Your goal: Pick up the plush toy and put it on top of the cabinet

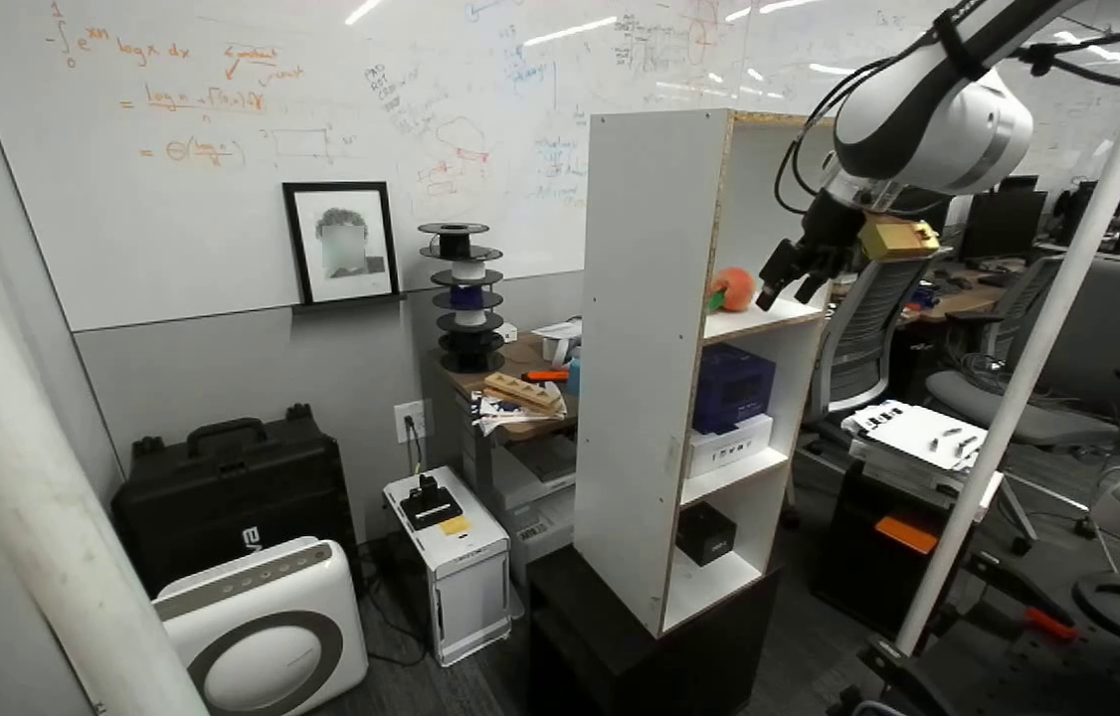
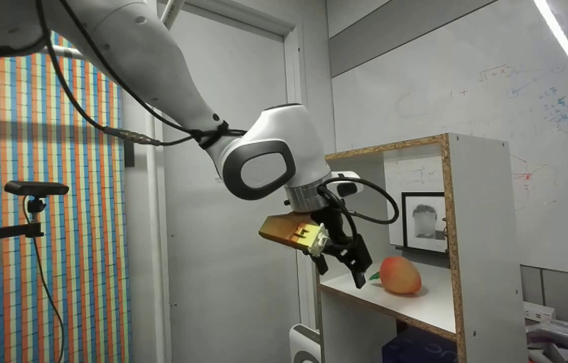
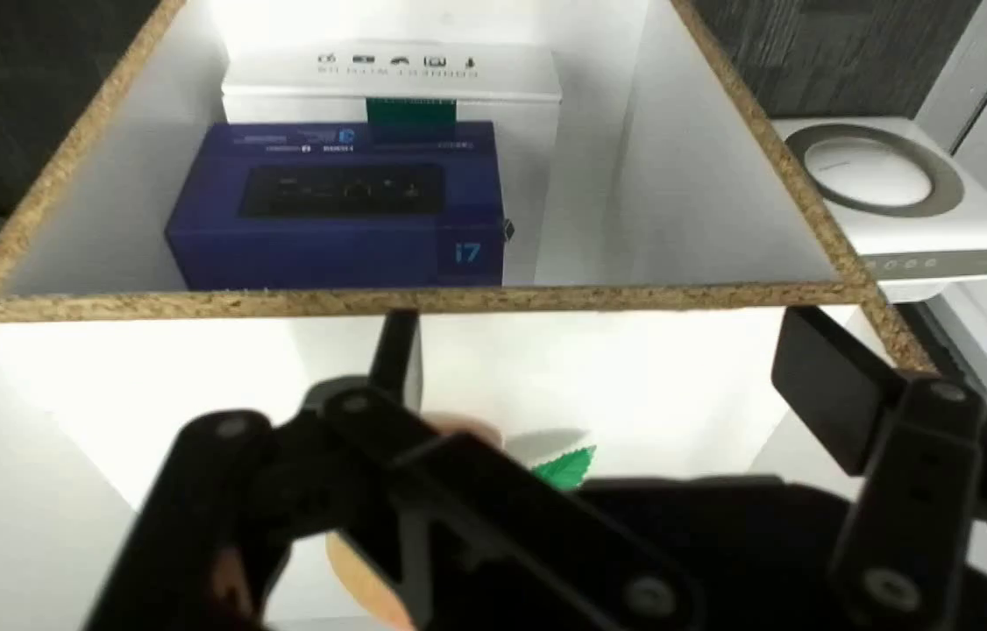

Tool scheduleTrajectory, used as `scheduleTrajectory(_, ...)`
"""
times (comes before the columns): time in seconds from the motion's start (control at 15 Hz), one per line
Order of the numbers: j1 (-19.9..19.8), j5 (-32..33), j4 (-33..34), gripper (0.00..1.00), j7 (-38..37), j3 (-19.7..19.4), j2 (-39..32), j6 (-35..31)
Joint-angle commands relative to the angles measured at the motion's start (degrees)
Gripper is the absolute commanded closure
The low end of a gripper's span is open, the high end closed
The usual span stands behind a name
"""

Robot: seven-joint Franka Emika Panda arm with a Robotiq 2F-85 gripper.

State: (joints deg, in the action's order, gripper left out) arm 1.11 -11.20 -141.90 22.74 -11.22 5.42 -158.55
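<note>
The plush toy is an orange, rounded soft toy with a green leaf. It rests on the top shelf of the white cabinet in both exterior views point(image 1: 736, 288) point(image 2: 400, 276). The cabinet point(image 1: 645, 348) also shows in an exterior view point(image 2: 486, 227) and in the wrist view point(image 3: 546, 299). My gripper point(image 1: 787, 292) is open and empty at the front of the top compartment, tilted downward, apart from the toy in an exterior view point(image 2: 340, 275). In the wrist view, a finger of my gripper point(image 3: 612, 372) hides most of the toy point(image 3: 362, 577); its leaf shows between the fingers.
A blue-purple box point(image 1: 734, 386) on a white box point(image 1: 729, 447) fills part of the middle compartment. A black box point(image 1: 704, 532) sits in the lowest one. The cabinet's side walls and particle-board edges point(image 2: 449, 227) surround the toy. A white air purifier point(image 3: 870, 175) stands beyond.
</note>
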Motion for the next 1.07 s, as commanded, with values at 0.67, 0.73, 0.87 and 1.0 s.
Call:
scheduleTrajectory(0.67, -1.8, -12.2, 14.3, 0.00, 0.4, 2.3, -17.7, -14.9)
scheduleTrajectory(0.73, -2.0, -13.2, 15.0, 0.00, 0.6, 2.6, -18.4, -15.3)
scheduleTrajectory(0.87, -2.5, -15.0, 15.9, 0.00, 1.1, 3.5, -19.3, -16.6)
scheduleTrajectory(1.0, -3.4, -16.9, 16.6, 0.25, 1.9, 4.8, -20.0, -18.3)
